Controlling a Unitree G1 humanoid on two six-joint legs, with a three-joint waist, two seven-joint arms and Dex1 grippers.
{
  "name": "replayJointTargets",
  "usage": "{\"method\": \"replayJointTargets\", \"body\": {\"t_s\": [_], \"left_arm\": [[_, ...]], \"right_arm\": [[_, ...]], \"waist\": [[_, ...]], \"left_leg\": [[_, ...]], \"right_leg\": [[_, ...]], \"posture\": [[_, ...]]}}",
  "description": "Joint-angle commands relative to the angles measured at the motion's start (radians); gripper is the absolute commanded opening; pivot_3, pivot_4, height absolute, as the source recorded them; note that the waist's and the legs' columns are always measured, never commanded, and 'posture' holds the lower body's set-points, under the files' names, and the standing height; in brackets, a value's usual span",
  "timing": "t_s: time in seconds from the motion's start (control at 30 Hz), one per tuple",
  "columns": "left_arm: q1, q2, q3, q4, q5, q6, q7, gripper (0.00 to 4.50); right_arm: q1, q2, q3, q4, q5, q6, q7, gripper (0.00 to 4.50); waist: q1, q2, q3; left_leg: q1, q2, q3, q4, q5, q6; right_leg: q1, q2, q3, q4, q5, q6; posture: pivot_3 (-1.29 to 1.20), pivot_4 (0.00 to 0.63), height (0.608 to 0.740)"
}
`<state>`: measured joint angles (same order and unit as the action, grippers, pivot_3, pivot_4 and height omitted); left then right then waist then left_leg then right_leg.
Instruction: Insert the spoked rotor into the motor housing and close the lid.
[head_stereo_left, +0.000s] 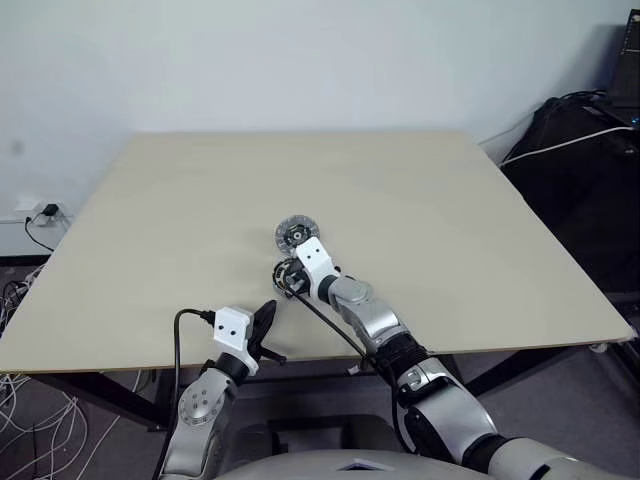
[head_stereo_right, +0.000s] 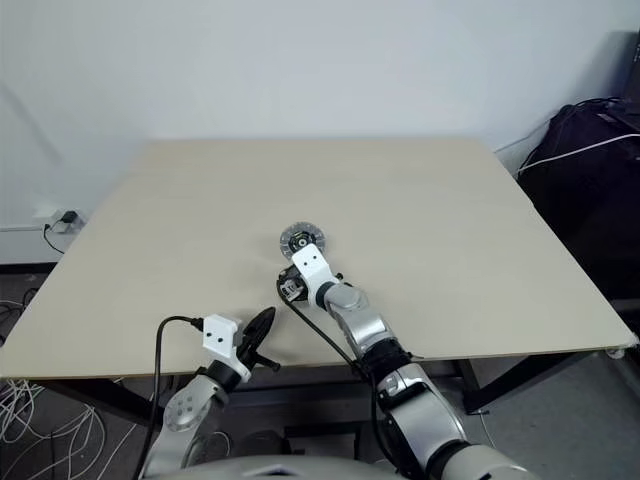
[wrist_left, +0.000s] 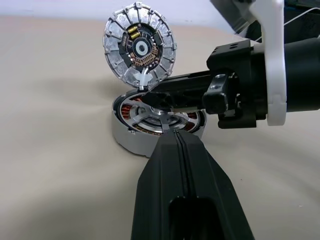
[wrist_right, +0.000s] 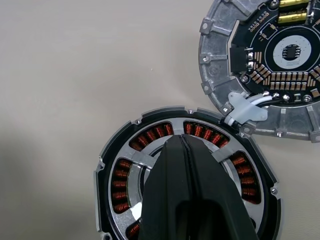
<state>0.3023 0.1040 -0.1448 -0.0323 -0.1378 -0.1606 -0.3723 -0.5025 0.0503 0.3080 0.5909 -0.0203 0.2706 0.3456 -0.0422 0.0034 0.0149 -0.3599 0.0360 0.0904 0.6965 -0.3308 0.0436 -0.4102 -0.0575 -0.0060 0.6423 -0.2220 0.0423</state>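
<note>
text: none readable | lid (wrist_right: 260, 65): circuit board carries fine white print along its dark edge, too small to make out | housing (wrist_right: 185, 190): no markings seen | table (head_stereo_left: 420, 200): no labels

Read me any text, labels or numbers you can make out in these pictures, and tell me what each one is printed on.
No text can be read.
The lid's dark circuit board has small white print near its top edge, too small and blurred to read.
The chip at the lid's centre bears no marking that can be made out.
The motor housing, spoked rotor, left claw, right claw and table carry no visible text.
</note>
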Motion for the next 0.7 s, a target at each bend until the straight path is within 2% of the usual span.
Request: {"method": "replayJointTargets", "body": {"t_s": [0.03, 0.3, 0.4, 0.63, 0.7], "left_arm": [[-0.010, -0.004, 0.005, 0.003, -0.013, -0.026, -0.009, 0.02], [-0.022, -0.015, 0.000, 0.015, -0.015, -0.012, -0.008, 0.02], [-0.030, -0.019, 0.002, 0.020, -0.019, -0.009, -0.010, 0.00], [-0.037, -0.024, 0.004, 0.023, -0.024, -0.003, -0.012, 0.00], [-0.038, -0.026, 0.003, 0.029, -0.026, -0.006, -0.012, 0.00]], "right_arm": [[0.018, -0.009, -0.002, -0.078, 0.003, 0.016, 0.037, 0.00], [0.051, -0.177, 0.119, -0.393, -0.022, 0.133, 0.278, 0.00], [0.038, -0.235, 0.155, -0.438, -0.039, 0.162, 0.339, 0.58], [-0.005, -0.303, 0.246, -0.436, -0.101, 0.164, 0.438, 2.81], [-0.035, -0.308, 0.262, -0.417, -0.113, 0.150, 0.467, 2.81]], "waist": [[0.001, 0.000, 0.000], [0.003, 0.000, 0.000], [0.003, 0.000, 0.000], [0.003, 0.000, 0.000], [0.004, 0.000, 0.000]], "left_leg": [[0.000, 0.000, 0.000, 0.000, 0.000, 0.000], [-0.002, 0.000, -0.001, 0.000, 0.000, 0.000], [-0.001, 0.000, -0.001, 0.000, 0.000, 0.001], [-0.001, -0.001, -0.001, 0.000, 0.000, 0.001], [-0.001, -0.001, -0.001, 0.000, 0.000, 0.001]], "right_leg": [[0.000, 0.000, 0.000, 0.000, 0.000, 0.000], [-0.002, 0.000, 0.000, 0.000, 0.000, 0.001], [-0.001, 0.000, 0.000, 0.000, 0.000, 0.000], [-0.001, 0.000, 0.000, 0.000, 0.000, 0.000], [-0.001, 0.000, 0.000, 0.000, 0.000, 0.000]], "posture": [[0.00, 0.000, 0.740], [0.00, 0.000, 0.740], [0.00, 0.000, 0.740], [0.00, 0.000, 0.740], [0.00, 0.000, 0.740]]}}
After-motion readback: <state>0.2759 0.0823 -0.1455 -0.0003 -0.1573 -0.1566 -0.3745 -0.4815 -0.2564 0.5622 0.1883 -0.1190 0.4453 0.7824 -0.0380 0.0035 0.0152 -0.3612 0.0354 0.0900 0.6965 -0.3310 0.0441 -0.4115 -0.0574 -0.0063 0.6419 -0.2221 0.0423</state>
